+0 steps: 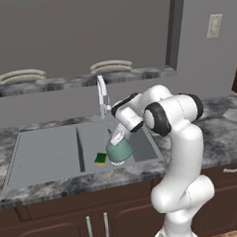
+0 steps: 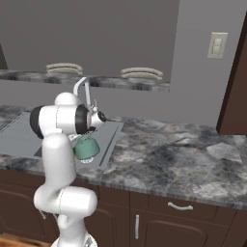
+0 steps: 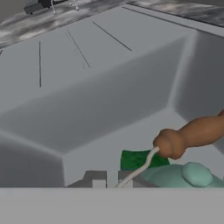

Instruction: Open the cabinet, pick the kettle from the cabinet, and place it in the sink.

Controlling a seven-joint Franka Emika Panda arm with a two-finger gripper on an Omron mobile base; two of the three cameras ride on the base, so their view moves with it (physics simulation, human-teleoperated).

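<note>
One kettle: teal-green kettle (image 1: pixel 120 149) hangs from the arm at centre of the left base view, over the basin of the sink (image 1: pixel 43 155), not yet set down
Jaws: the gripper (image 3: pixel 107 178) is pinched nearly shut on the kettle's thin wire handle, at the bottom centre of the hand view
Kettle in hand view: rounded lid (image 3: pixel 197 173) at lower right, a brown wooden grip (image 3: pixel 192 134) running to the right edge, the pale wire curving down to the fingertips
Sponge: green and yellow sponge (image 1: pixel 100 158) lies on the basin floor just left of the kettle
Faucet: chrome faucet (image 1: pixel 102 95) stands behind the kettle, upper centre
Worktop: grey marbled worktop (image 2: pixel 183 154) spreads to the right in the right base view
Handling: probably light and rigid with a smooth, slippery body; the wire is thin, so the kettle may swing or tilt in the grip
Where to hold: top of the arched handle, so it hangs level
Progress: likely the last step, lowering and release
</note>
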